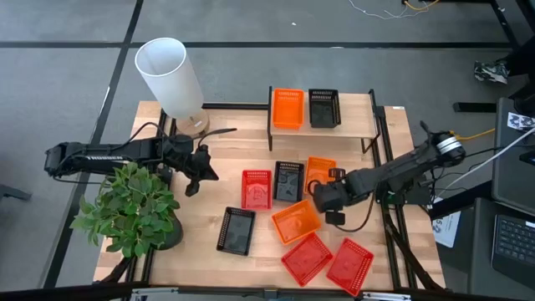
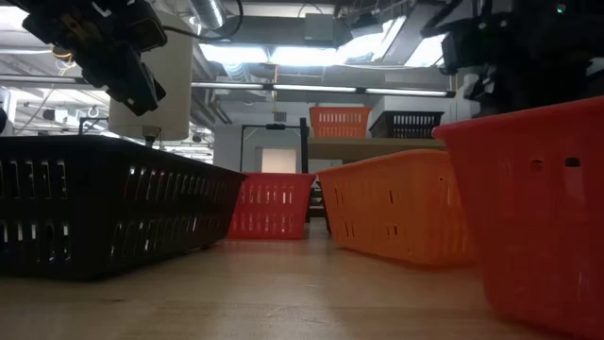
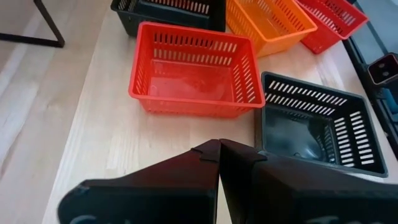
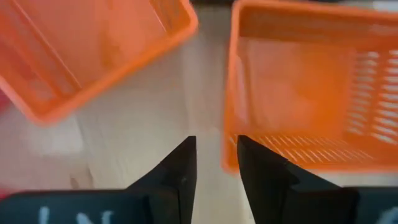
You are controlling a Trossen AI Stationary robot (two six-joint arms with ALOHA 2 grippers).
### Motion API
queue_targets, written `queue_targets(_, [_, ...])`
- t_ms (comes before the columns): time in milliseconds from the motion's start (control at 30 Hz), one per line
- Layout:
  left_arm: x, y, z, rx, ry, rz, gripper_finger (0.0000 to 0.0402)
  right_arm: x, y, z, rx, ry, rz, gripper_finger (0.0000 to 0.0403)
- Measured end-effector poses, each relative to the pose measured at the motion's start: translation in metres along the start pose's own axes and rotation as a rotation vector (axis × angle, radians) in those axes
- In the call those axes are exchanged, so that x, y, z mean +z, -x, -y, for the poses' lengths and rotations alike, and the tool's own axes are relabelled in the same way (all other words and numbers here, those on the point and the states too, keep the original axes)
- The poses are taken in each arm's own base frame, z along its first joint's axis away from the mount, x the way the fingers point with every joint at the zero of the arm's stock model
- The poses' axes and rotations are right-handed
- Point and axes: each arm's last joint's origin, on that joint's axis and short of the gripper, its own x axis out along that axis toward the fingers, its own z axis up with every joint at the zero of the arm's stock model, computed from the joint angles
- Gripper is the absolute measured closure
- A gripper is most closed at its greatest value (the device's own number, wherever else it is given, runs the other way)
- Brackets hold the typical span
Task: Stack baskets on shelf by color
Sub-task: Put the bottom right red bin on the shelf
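Observation:
The shelf (image 1: 359, 117) stands at the table's far edge and carries one orange basket (image 1: 288, 109) and one black basket (image 1: 323, 109). On the table lie a red basket (image 1: 257, 189), a black one (image 1: 289, 181), two orange ones (image 1: 321, 170) (image 1: 295, 221), another black one (image 1: 236, 230) and two red ones (image 1: 306, 257) (image 1: 349, 266). My right gripper (image 4: 216, 152) is slightly open, low between the two orange baskets, at the corner (image 4: 229, 155) of the farther one. My left gripper (image 3: 219, 149) is shut, hovering left of the red basket (image 3: 196, 71). My right gripper comes from the table's right, pointing almost straight down, and its fingertips stand on either side of the farther orange basket's corner wall (image 4: 227, 140). I cannot tell whether they touch it. The basket rests flat on the table.
A potted plant (image 1: 129, 209) and a white lamp (image 1: 171, 75) stand on the table's left side beside the left arm. Bare wood shows between the shelf and the baskets, and along the near left edge. Cables and a laptop (image 1: 512, 242) lie to the right, off the table.

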Motion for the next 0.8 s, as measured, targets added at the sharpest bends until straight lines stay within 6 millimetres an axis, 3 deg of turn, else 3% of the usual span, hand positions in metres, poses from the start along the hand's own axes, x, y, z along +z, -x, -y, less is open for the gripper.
queue_targets(167, [0.0, 0.0, 0.0, 0.003, -0.002, 0.003, 0.0402, -0.009, -0.006, 0.005, 0.017, -0.021, 0.082, 0.0287])
queue_targets(367, [0.001, 0.0, -0.001, 0.043, -0.001, 0.007, 0.0402, -0.021, -0.017, 0.006, 0.069, -0.067, -0.028, 0.0287])
queue_targets(567, [0.001, 0.0, -0.001, 0.048, -0.002, 0.008, 0.0402, -0.045, 0.0, -0.012, 0.145, -0.215, -0.135, 0.0287])
queue_targets(800, [0.001, 0.0, -0.002, 0.079, -0.002, 0.01, 0.0401, -0.064, 0.02, -0.029, 0.144, -0.255, -0.036, 0.0287])
